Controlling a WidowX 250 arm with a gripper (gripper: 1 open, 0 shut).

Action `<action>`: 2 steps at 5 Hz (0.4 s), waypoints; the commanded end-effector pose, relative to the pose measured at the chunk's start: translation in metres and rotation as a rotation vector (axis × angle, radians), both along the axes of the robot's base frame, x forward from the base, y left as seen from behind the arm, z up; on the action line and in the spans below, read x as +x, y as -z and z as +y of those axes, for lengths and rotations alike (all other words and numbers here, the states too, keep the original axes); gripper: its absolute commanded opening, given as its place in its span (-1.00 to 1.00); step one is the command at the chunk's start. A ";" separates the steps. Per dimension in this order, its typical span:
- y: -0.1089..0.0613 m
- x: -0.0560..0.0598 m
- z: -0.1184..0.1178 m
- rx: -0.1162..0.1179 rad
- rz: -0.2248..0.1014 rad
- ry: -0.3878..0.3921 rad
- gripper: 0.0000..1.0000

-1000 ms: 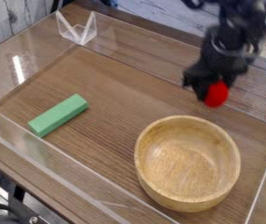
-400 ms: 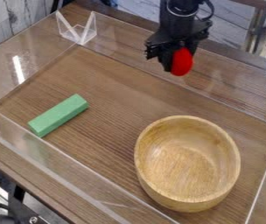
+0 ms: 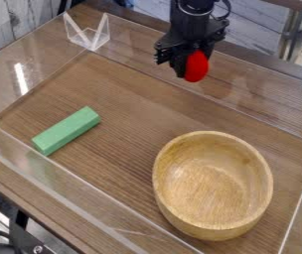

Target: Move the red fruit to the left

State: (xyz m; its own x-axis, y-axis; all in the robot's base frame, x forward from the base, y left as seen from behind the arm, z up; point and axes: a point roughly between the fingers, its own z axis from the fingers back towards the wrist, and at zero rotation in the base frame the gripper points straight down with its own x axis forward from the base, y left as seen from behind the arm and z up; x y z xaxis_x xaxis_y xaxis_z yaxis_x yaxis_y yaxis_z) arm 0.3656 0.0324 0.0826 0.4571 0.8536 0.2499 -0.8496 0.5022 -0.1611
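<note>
In the single camera view we see the red fruit (image 3: 194, 65) at about one o'clock from the middle of the picture, close to the far edge of the tray. It is small, rounded and bright red with a matte skin — far smaller than the bowl. Its upper part is tucked up among the dark fingers, so we cannot make out any stem or leaf.

The gripper (image 3: 190, 56) comes down from twelve o'clock, black and blocky, pointing steeply downward. Its jaws stand partly apart and are closed around the fruit, which hangs between them above the wood; whether the fruit touches the surface we cannot tell.

The table (image 3: 140, 99) inside the tray is dark brown wood with a fine straight grain running diagonally. Around it rise clear plastic walls (image 3: 21, 79), thin and glassy, catching pale reflections; a small folded transparent piece (image 3: 87, 35) stands at eleven o'clock near the back corner.

At about nine o'clock lies the green block (image 3: 67, 130) — a flat, matte rectangular bar set at a slant, well apart from the fruit. At five o'clock sits the wooden bowl (image 3: 214, 185), round and shallow, of light wood with visible grain and a thick smooth rim, empty inside.
</note>
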 end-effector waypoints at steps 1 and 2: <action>-0.020 0.002 0.009 0.016 -0.070 -0.018 -1.00; -0.016 -0.001 0.013 0.026 -0.065 -0.031 -1.00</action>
